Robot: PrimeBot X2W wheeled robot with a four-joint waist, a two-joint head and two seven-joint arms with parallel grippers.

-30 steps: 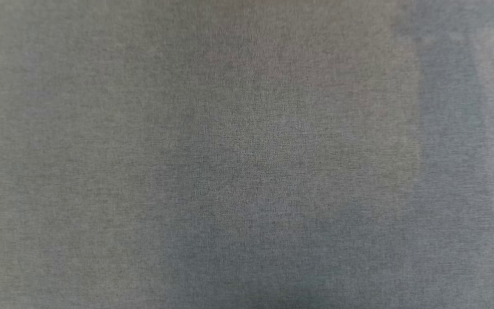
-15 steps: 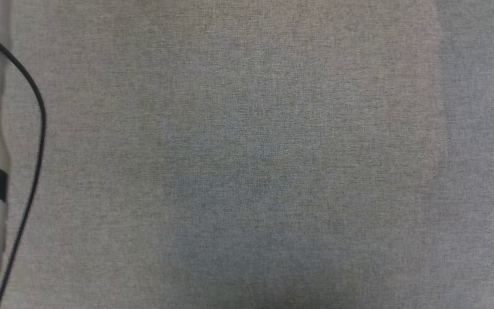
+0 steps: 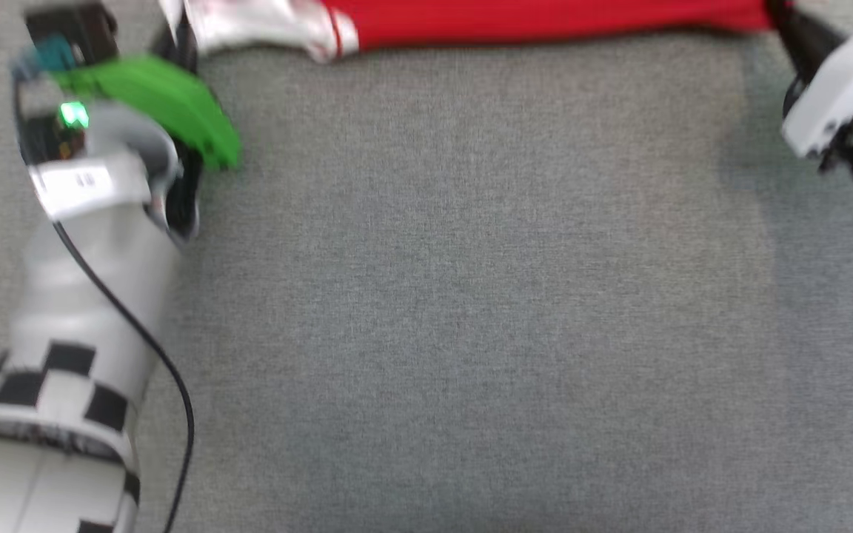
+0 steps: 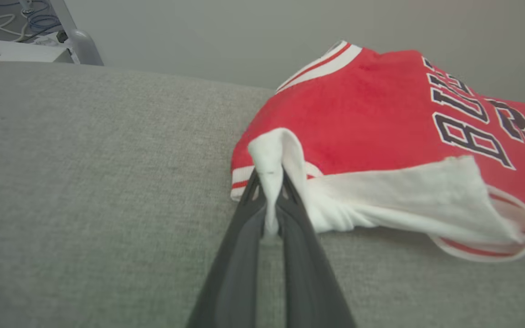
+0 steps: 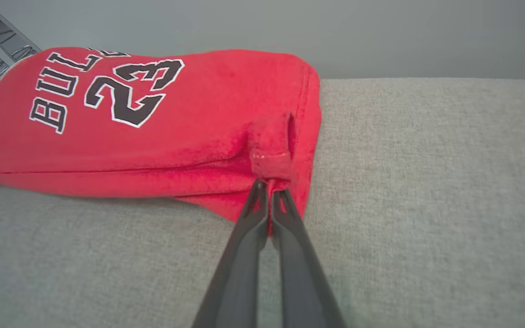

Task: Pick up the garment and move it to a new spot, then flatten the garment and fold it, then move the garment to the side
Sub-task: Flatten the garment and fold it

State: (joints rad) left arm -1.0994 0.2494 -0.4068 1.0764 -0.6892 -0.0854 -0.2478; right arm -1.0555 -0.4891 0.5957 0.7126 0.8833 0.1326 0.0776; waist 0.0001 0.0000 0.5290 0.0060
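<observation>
- Garment [image 3: 545,22] now runs along the head view's top edge, stretched between the left gripper [image 3: 178,44] and right gripper [image 3: 793,33]. A second ago only bare grey desk [image 3: 456,296] showed. Both arms have moved down since then. It is probably being brought to its new spot. Most of it is cut off and blurred.
- Left wrist view: the gripper is clamped on the white sleeve [image 4: 271,155]. The body rests mostly smooth on the desk, its lettering partly cut off.
- Right wrist view: the gripper is pinched shut on a red hem corner [image 5: 274,157]. The underside is hidden.
</observation>
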